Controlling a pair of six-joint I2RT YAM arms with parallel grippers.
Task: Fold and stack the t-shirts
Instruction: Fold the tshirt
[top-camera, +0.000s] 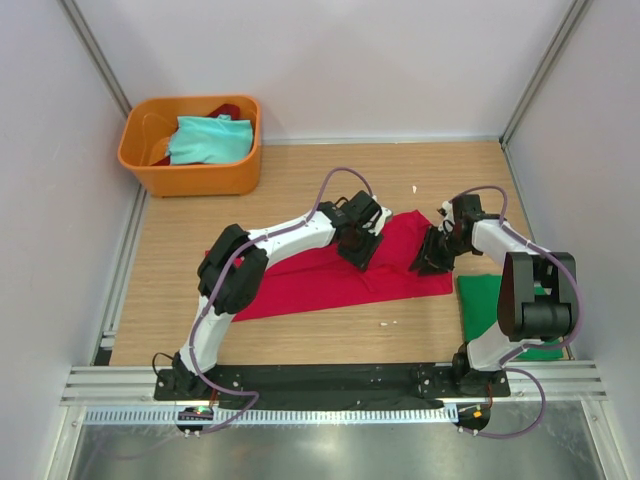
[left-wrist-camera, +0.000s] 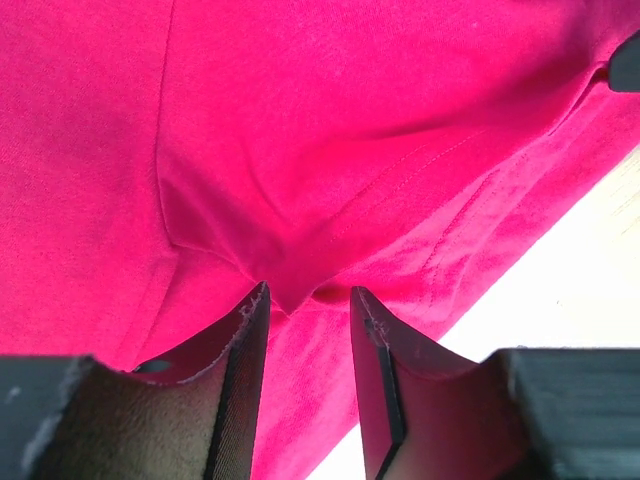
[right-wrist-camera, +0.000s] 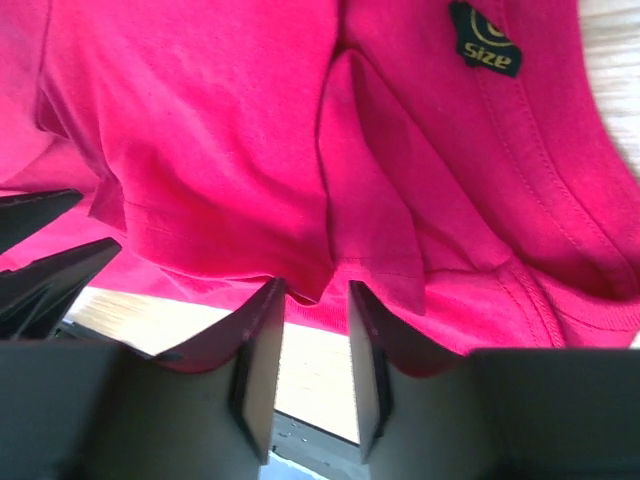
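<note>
The bright red t-shirt (top-camera: 320, 280) lies spread across the middle of the wooden table (top-camera: 300, 170), running from lower left up to the right of centre, with both arms bent over its upper right part. The left claw (top-camera: 360, 247) is down on the cloth about midway between the shirt's top and bottom edges. In the left wrist view its fingers (left-wrist-camera: 235, 370) stand apart, and the point of a raised fold of red cloth reaches just to the gap between their tips, not pinched. The right claw (top-camera: 435, 255) sits at the shirt's right end. In the right wrist view its fingers (right-wrist-camera: 260, 350) are also apart, with bare table showing through the gap and the stitched hem of the red shirt hanging right at the tips. A black size label (right-wrist-camera: 485, 40) shows on the neckband in the upper right of that view.

The dark green t-shirt (top-camera: 485, 300) lies folded flat at the right edge of the table, just beside the red shirt and partly hidden under the right arm. The pale teal t-shirt (top-camera: 210, 140) lies crumpled in the orange plastic tub (top-camera: 190, 180) at the upper left.
</note>
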